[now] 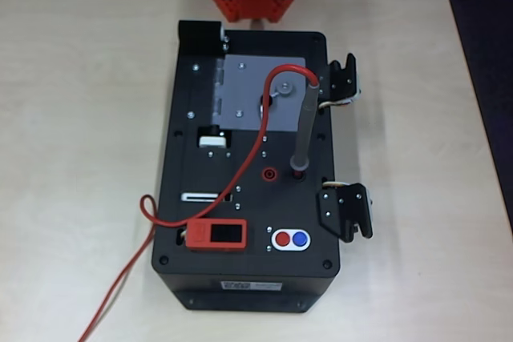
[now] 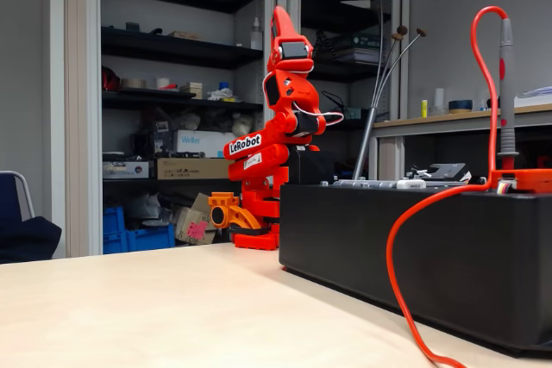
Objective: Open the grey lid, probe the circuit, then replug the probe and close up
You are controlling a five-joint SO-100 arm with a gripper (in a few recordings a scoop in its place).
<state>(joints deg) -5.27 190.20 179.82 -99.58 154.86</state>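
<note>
Overhead view shows the grey lid (image 1: pixel 255 90) lying flat and shut, the probe (image 1: pixel 304 126) standing plugged in beside it, nothing begun; the claw (image 2: pixel 293 30) sits folded back, shut on nothing.

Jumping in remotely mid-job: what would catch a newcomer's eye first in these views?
In the overhead view, the black box sits mid-table, with the probe standing upright in its socket near the box's right side. Its red cable loops over the shut grey lid and trails off the front left. In the fixed view, the orange arm stands folded behind the box.
</note>
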